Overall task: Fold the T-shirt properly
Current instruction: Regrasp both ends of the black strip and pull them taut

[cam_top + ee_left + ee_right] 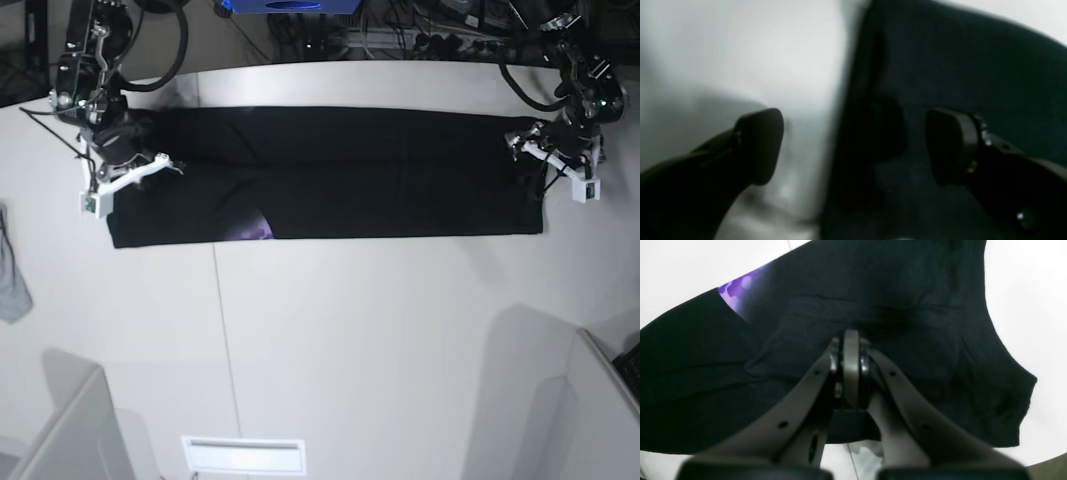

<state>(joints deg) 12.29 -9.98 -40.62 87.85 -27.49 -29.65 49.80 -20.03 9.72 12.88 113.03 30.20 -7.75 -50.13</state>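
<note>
The black T-shirt (330,175) lies as a long folded band across the far part of the white table (380,330). A purple mark (255,231) shows at its near edge, and also in the right wrist view (736,290). My right gripper (851,336) is shut at the shirt's left end (923,340), with creases in the cloth running to its tips; in the base view it (122,152) sits over that end. My left gripper (855,146) is open and straddles the shirt's edge (940,66) at the right end; the base view shows it (545,150) there.
A small light-grey cloth (12,280) lies at the table's left edge. A white slotted panel (243,455) sits at the front. Grey box corners stand at the front left (70,430) and front right (590,410). Cables and gear (420,25) lie behind the table.
</note>
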